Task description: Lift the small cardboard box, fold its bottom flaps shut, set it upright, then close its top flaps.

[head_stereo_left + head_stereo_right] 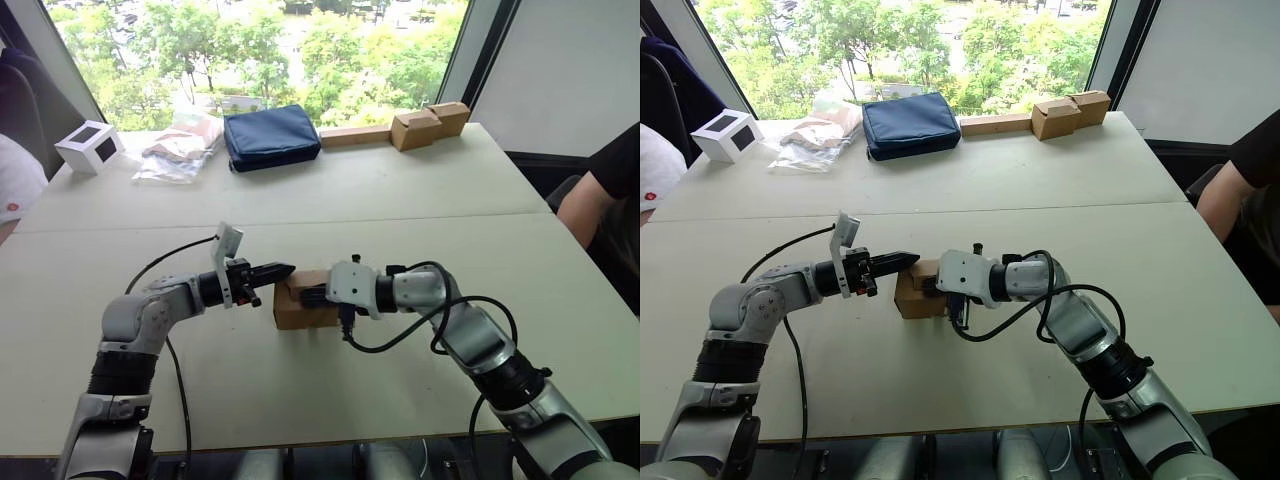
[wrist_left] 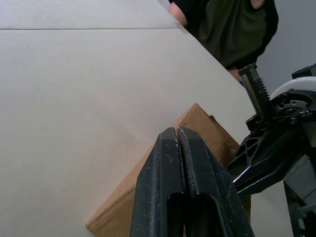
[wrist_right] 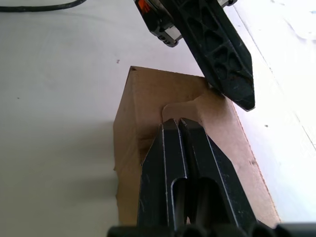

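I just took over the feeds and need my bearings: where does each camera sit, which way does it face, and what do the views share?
Left eye view: on the head, facing forward and down over the table; both arms show, meeting at the small cardboard box.
Right eye view: same head camera's other eye, same scene.
Left wrist view: on the left wrist, looking along the shut left gripper at the box; the right gripper shows too.
Right wrist view: on the right wrist, looking along its shut fingers down at the box top.
Shared: the box and both grippers.
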